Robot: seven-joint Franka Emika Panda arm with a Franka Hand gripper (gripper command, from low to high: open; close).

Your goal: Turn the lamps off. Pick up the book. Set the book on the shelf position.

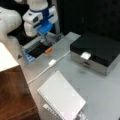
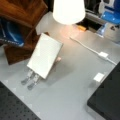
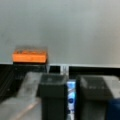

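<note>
The white-grey spiral-bound book (image 1: 61,97) leans tilted on a small metal stand in both front views (image 2: 45,55). Beside it stands the dark reddish-brown wooden shelf (image 1: 15,95) (image 2: 22,15). A white lamp shade (image 2: 68,10) glows brightly. My gripper (image 1: 45,41) is at the far end of the table, low over a dark switch box (image 1: 36,50) and just behind its orange switch (image 1: 48,50) (image 3: 30,56). In the wrist view the gripper (image 3: 71,93) is partly open, its dark fingers (image 3: 52,95) close together and holding nothing.
A black flat box (image 1: 97,48) with a white latch (image 1: 85,55) takes up the right side. A white cable with an inline switch (image 1: 52,62) (image 2: 103,54) runs across the grey table (image 1: 100,90) between the switch box and the book.
</note>
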